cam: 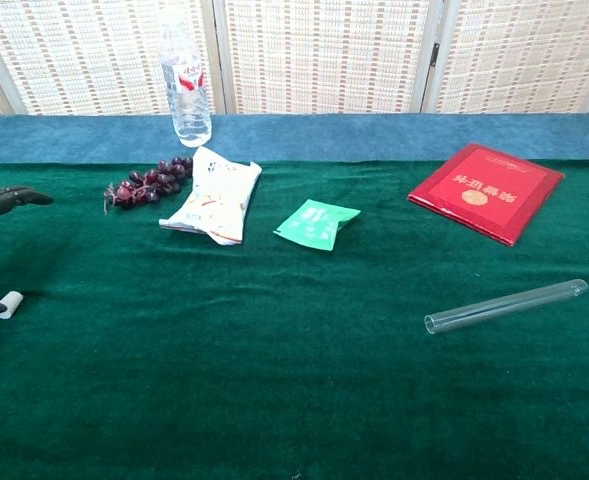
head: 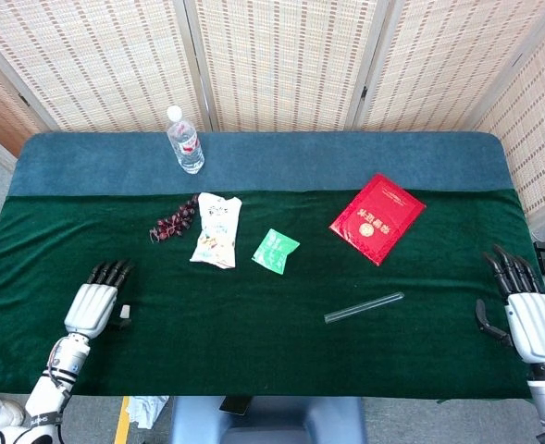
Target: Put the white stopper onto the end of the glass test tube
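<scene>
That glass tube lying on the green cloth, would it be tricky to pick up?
Probably a little. The glass test tube lies flat on its round side, so a nudge would likely roll it, though the soft green cloth may slow that. Its smooth, clear wall looks slippery, and being thin glass, it could crack if squeezed hard.

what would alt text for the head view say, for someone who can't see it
A glass test tube lies on a green cloth table right of centre, with the white stopper far off beside the open left hand. The open right hand is raised at the right edge; behind lie a red booklet, green packet, snack bag, grapes and water bottle.
</scene>
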Robot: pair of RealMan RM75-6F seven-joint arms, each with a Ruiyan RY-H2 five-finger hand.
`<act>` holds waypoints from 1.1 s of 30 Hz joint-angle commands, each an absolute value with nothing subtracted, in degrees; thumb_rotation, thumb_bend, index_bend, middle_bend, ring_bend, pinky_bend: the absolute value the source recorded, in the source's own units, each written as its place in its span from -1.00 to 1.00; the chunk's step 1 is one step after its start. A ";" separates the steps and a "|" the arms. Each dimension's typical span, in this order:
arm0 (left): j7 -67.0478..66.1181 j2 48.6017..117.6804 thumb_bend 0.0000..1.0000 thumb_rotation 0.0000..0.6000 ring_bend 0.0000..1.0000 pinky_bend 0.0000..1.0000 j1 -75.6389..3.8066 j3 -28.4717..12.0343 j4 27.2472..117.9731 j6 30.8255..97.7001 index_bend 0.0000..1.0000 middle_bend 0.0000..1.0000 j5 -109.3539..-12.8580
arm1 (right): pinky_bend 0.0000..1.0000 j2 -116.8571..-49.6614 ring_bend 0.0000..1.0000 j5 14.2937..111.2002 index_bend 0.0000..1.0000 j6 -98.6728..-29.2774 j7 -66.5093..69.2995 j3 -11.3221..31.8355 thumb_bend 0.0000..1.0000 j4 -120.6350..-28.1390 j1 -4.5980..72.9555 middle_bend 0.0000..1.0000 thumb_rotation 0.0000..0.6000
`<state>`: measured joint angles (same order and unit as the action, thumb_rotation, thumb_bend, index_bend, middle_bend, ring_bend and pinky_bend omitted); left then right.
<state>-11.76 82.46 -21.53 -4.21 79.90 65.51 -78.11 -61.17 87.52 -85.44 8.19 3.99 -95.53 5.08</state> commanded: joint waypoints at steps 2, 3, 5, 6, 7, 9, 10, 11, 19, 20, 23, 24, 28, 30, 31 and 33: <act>-11.73 83.49 -0.60 1.00 -1.00 -1.00 -22.11 -4.33 78.94 64.83 -1.00 -0.90 -77.58 | -1.00 -61.21 -1.00 87.38 -1.00 -85.44 8.15 4.05 0.28 -95.47 5.04 -1.00 0.77; -11.97 83.69 -0.60 1.00 -1.00 -1.00 -22.27 -4.32 78.62 64.67 -1.00 -0.90 -77.54 | -1.00 -61.19 -1.00 87.37 -1.00 -85.45 8.10 4.08 0.28 -95.48 5.05 -1.00 0.76; -12.77 84.13 -0.60 1.00 -1.00 -1.00 -22.56 -4.33 77.88 64.45 -1.00 -0.90 -77.33 | -1.00 -61.14 -1.00 87.32 -1.00 -85.54 8.03 4.19 0.28 -95.55 5.05 -1.00 0.77; -12.82 84.29 -0.60 1.00 -1.00 -1.00 -22.62 -4.36 77.75 64.34 -1.00 -0.90 -77.13 | -1.00 -61.13 -1.00 87.33 -1.00 -85.57 8.02 4.21 0.28 -95.58 5.05 -1.00 0.77; -12.71 84.40 -0.60 1.00 -1.00 -1.00 -22.64 -4.39 77.70 64.24 -1.00 -0.90 -76.94 | -1.00 -61.09 -1.00 87.32 -1.00 -85.58 7.99 4.22 0.28 -95.61 5.05 -1.00 0.77; -12.71 84.52 -0.60 1.00 -1.00 -1.00 -22.60 -4.27 77.35 64.17 -1.00 -0.90 -76.66 | -1.00 -61.02 -1.00 87.31 -1.00 -85.56 7.91 4.22 0.28 -95.69 5.03 -1.00 0.77; -12.67 84.54 -0.60 1.00 -1.00 -1.00 -22.56 -4.20 77.25 64.15 -1.00 -0.90 -76.58 | -1.00 -61.02 -1.00 87.26 -1.00 -85.57 7.91 4.24 0.28 -95.69 5.01 -1.00 0.77; -12.57 84.55 -0.60 1.00 -1.00 -1.00 -22.53 -4.15 77.16 64.11 -1.00 -0.90 -76.48 | -1.00 -61.03 -1.00 87.20 -1.00 -85.57 7.91 4.24 0.28 -95.68 4.99 -1.00 0.76; -12.48 84.94 -0.60 1.00 -1.00 -1.00 -22.97 -4.25 75.92 63.20 -1.00 -0.90 -75.50 | -1.00 -61.12 -1.00 86.95 -1.00 -85.29 8.05 4.38 0.28 -95.60 5.11 -1.00 0.77; -12.54 84.95 -0.60 1.00 -1.00 -1.00 -23.05 -4.30 75.82 63.15 -1.00 -0.90 -75.44 | -1.00 -61.12 -1.00 86.96 -1.00 -85.26 7.98 4.40 0.28 -95.60 5.15 -1.00 0.77; -12.54 84.84 -0.60 1.00 -1.00 -1.00 -23.31 -4.59 75.73 62.88 -1.00 -0.90 -75.00 | -1.00 -61.11 -1.00 86.97 -1.00 -85.22 7.86 4.45 0.28 -95.72 5.21 -1.00 0.77; -12.50 84.74 -0.60 1.00 -1.00 -1.00 -23.42 -4.70 75.74 62.72 -1.00 -0.90 -74.80 | -1.00 -61.10 -1.00 86.92 -1.00 -85.20 7.82 4.46 0.28 -95.75 5.21 -1.00 0.77; -12.66 84.21 -0.60 1.00 -1.00 -1.00 -23.83 -5.12 76.04 62.22 -1.00 -0.90 -74.14 | -1.00 -61.16 -1.00 86.80 -1.00 -85.17 7.76 4.41 0.28 -95.76 5.13 -1.00 0.77; -12.78 83.69 -0.60 1.00 -1.00 -1.00 -24.14 -5.43 76.44 61.76 -1.00 -0.90 -73.64 | -1.00 -61.18 -1.00 86.71 -1.00 -85.20 7.73 4.41 0.28 -95.77 5.07 -1.00 0.77; -12.58 83.46 -0.60 1.00 -1.00 -1.00 -24.24 -5.59 76.73 61.59 -1.00 -0.90 -73.42 | -1.00 -61.18 -1.00 86.70 -1.00 -85.24 7.72 4.42 0.28 -95.75 5.05 -1.00 0.77; -12.14 82.97 -0.60 1.00 -1.00 -1.00 -24.46 -5.94 77.17 61.33 -1.00 -0.90 -73.03 | -1.00 -61.22 -1.00 86.63 -1.00 -85.28 7.85 4.43 0.28 -95.71 4.99 -1.00 0.77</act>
<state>-12.25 83.11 -24.36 -5.81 77.03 61.45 -73.17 -61.22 86.63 -85.27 7.85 4.42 -95.71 5.00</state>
